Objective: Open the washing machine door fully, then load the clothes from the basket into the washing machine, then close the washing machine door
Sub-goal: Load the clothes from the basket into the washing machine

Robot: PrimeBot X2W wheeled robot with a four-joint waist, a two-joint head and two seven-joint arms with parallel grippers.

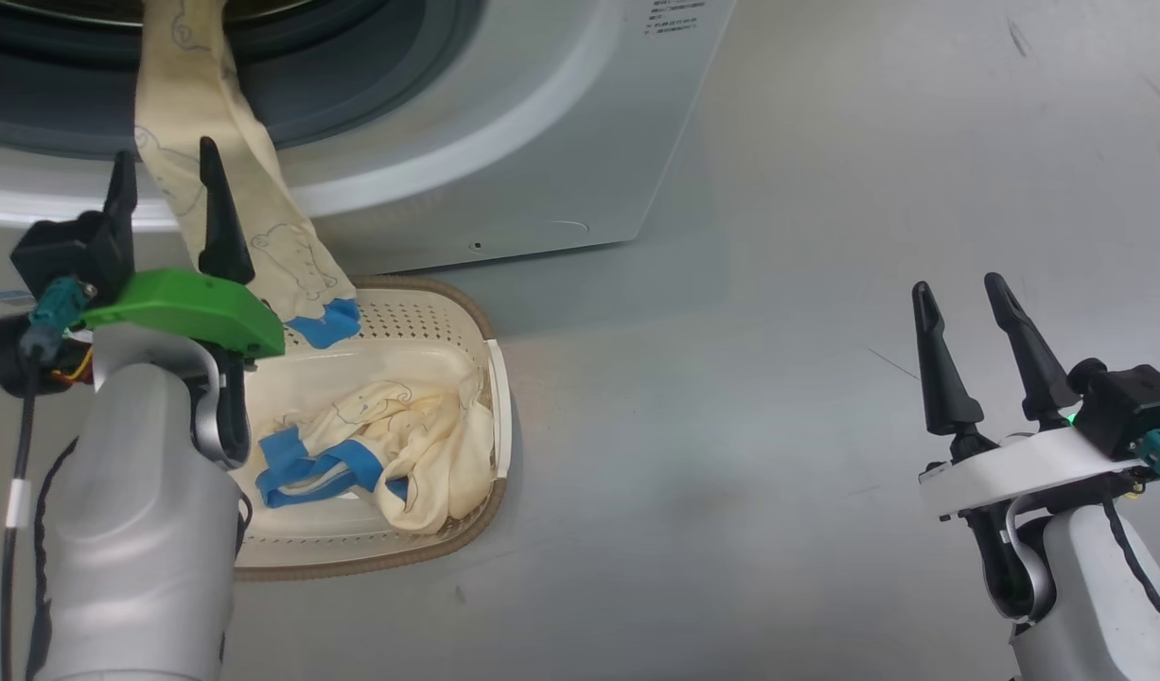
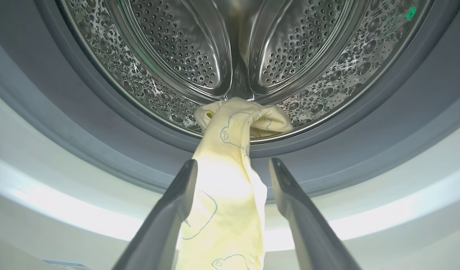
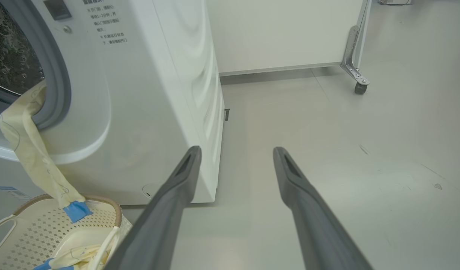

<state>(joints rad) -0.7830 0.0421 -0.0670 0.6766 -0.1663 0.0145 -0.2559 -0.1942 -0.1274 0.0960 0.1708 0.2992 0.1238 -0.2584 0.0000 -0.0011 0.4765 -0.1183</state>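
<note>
Left gripper (image 1: 164, 149): standing released in front of the washing machine (image 1: 504, 142) mouth, fingers spread wide. The hanging garment (image 1: 211, 161) is passing between them. In the left wrist view it is brushing one finger, with a gap at the other (nothing is being pinched).
Right gripper (image 1: 957, 282): standing spread too, holding nothing, hovering over bare floor (image 1: 807, 454) well to the right of the basket (image 1: 419, 317).
Hanging garment: its top end is lying bunched on the lip of the steel drum (image 2: 170, 45). Its length is draping over the grey seal (image 2: 83, 123) and the white front edge, and its blue cuff (image 1: 326, 322) is reaching the basket's back rim.
Basket: sitting on the floor just beside the machine's front, under the opening. A second garment (image 1: 429, 454) is lying crumpled inside with blue bands showing.
Edges: in the right wrist view, the machine's front corner is running down just beside one of the right gripper's fingers.
Open room: wide floor is stretching away right of the machine to a pale panel (image 3: 282, 33). A caster leg (image 3: 359, 87) is standing far off at the panel's end.
</note>
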